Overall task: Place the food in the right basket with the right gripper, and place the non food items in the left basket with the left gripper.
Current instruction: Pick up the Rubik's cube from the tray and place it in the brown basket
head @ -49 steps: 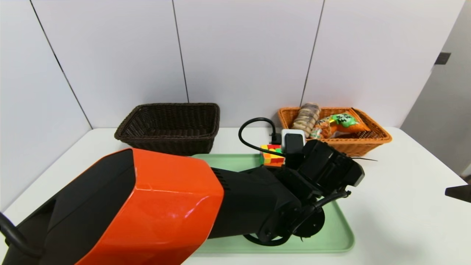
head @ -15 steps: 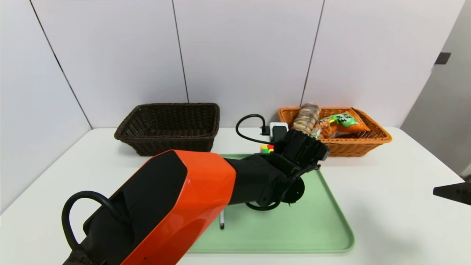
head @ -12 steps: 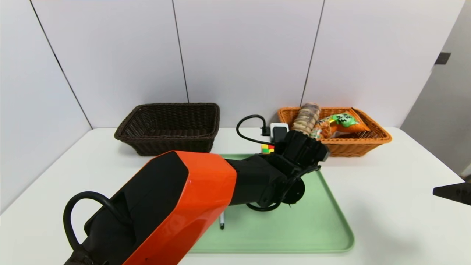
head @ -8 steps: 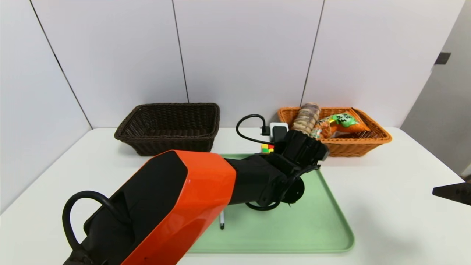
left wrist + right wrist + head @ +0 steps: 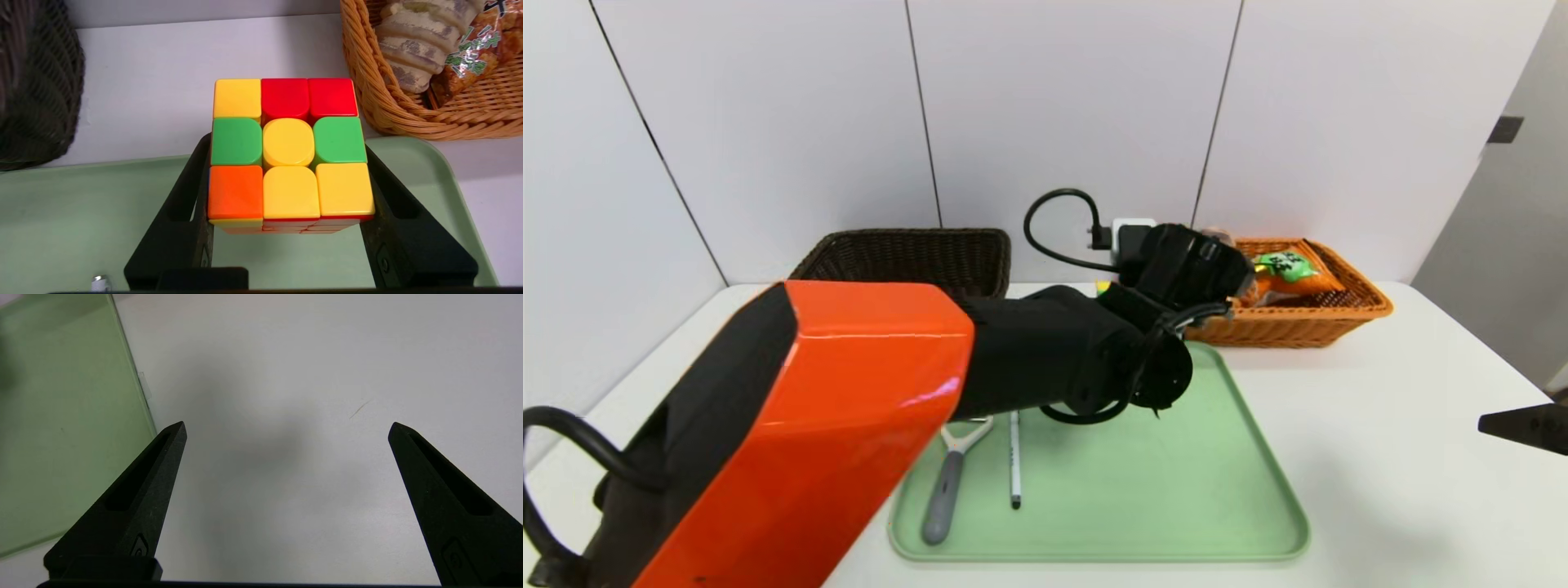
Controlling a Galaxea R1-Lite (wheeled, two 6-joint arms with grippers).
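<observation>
left wrist view: the left pincer grips the multicoloured puzzle cube above the far part of the green tray. the right pincer, open, hangs over the bench, right of the tray.

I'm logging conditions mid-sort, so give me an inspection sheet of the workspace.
surface: white table under a green tray
non-food: puzzle cube gripped; pen and peeler on tray
food: bread loaf and snack bag in orange-tan basket
clutter: nothing seen
left gripper: closed on cube, above tray
right gripper: open, empty, beside tray
cables: black loop at left wrist
surroundings: pale panels behind dark basket
</observation>
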